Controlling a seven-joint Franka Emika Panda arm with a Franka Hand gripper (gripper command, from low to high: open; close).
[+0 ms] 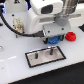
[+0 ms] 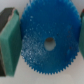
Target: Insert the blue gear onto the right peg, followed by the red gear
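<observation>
The blue gear [image 2: 56, 25] fills the wrist view, a wide toothed disc with a centre hole. My gripper [image 2: 46, 43] straddles it, and the green pads [image 2: 9, 44] press against its teeth on both sides. In the exterior view the gripper [image 1: 53, 36] is low over the blue gear [image 1: 52, 41], just behind the plate. The red gear [image 1: 70, 36] lies on the table towards the exterior view's right of the gripper. The grey plate with a black border [image 1: 44, 59] lies in front, with the right peg [image 1: 50, 50] and a second pin [image 1: 36, 54] standing on it.
The white arm body [image 1: 42, 20] fills the upper middle of the exterior view. A black cable [image 1: 6, 27] and a small fixture [image 1: 19, 25] are at the exterior view's left. The white table [image 1: 20, 72] extends in front of the plate.
</observation>
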